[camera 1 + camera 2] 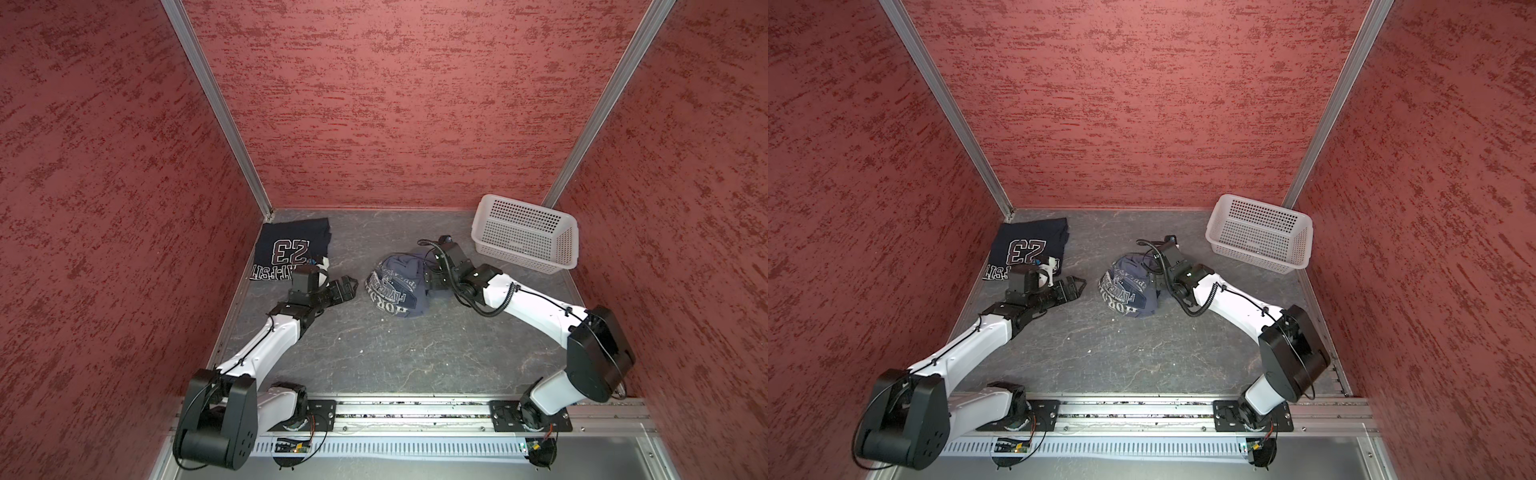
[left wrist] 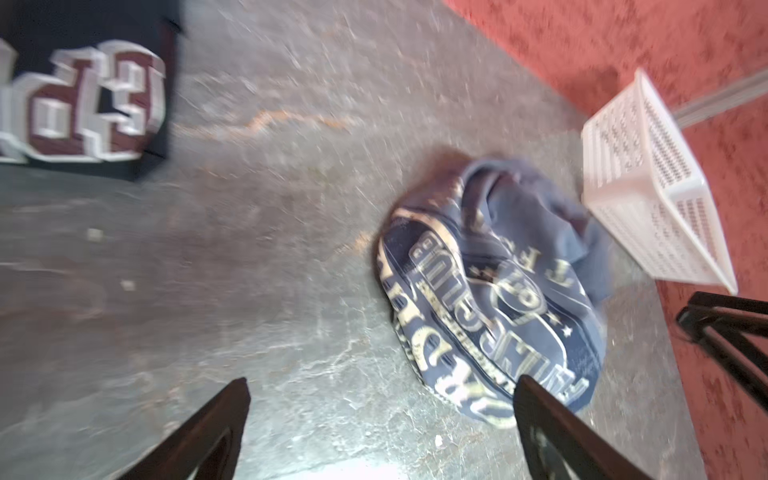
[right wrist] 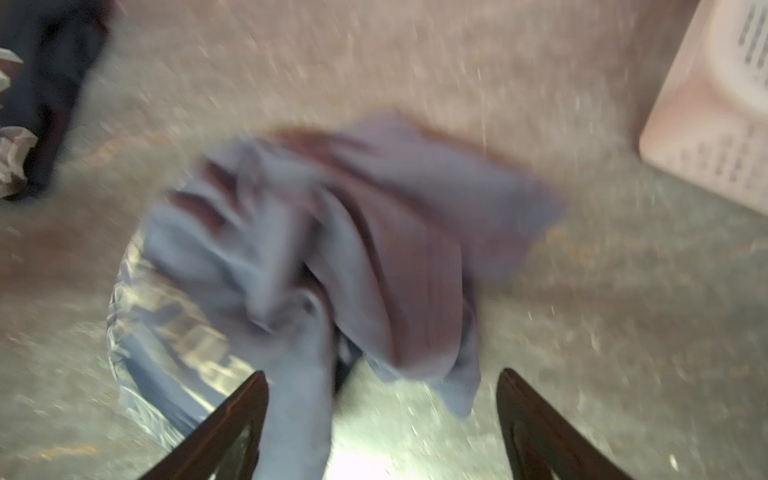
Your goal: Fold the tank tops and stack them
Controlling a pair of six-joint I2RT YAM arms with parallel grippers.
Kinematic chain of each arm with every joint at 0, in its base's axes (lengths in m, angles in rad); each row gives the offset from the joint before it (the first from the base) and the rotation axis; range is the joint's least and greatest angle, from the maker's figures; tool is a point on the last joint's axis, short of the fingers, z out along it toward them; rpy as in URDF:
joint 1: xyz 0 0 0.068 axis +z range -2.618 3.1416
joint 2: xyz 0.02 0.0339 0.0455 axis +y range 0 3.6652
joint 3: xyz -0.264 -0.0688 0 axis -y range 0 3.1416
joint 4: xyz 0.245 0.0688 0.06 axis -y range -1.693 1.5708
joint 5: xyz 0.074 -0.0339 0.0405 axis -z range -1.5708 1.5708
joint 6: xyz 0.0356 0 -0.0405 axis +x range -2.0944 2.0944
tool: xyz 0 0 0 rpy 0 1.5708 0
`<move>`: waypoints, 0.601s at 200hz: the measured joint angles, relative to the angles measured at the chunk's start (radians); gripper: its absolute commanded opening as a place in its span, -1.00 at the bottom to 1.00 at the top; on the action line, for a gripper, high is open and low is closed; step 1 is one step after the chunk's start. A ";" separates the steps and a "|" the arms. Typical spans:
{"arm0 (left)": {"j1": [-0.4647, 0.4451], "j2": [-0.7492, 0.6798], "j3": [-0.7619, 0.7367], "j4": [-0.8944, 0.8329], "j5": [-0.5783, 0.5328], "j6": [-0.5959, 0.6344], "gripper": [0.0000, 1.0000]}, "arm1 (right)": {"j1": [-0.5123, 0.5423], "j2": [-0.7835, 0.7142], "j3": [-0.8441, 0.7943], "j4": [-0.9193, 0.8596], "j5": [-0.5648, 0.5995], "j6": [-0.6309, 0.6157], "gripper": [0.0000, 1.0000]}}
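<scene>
With your left gripper (image 2: 383, 379) and right gripper (image 3: 382, 374) both spread wide and holding nothing, pinch opposite edges of the crumpled blue-grey tank top (image 1: 399, 286) and pull it flat.

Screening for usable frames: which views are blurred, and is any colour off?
Both top views are sharp; print on the navy tank top reads clearly. Left wrist view: mild smear, blue-grey tank top lettering legible. Right wrist view: heavy motion blur, pinkish cast on the basket.
</scene>
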State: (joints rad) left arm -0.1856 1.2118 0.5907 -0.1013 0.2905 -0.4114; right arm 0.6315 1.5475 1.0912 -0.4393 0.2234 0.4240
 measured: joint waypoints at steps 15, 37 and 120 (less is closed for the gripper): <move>-0.073 0.074 0.054 -0.023 -0.001 0.016 0.93 | -0.011 -0.053 -0.066 0.002 -0.027 0.020 0.78; -0.220 0.163 0.143 -0.066 -0.017 0.033 0.93 | -0.044 -0.146 -0.133 0.026 -0.085 0.050 0.77; -0.533 0.415 0.252 -0.157 -0.229 -0.042 0.62 | -0.259 0.049 -0.149 0.225 -0.382 0.141 0.27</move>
State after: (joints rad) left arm -0.7185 1.6264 0.8429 -0.2584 0.0612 -0.4538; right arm 0.3725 1.5967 0.9424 -0.2146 -0.1585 0.5648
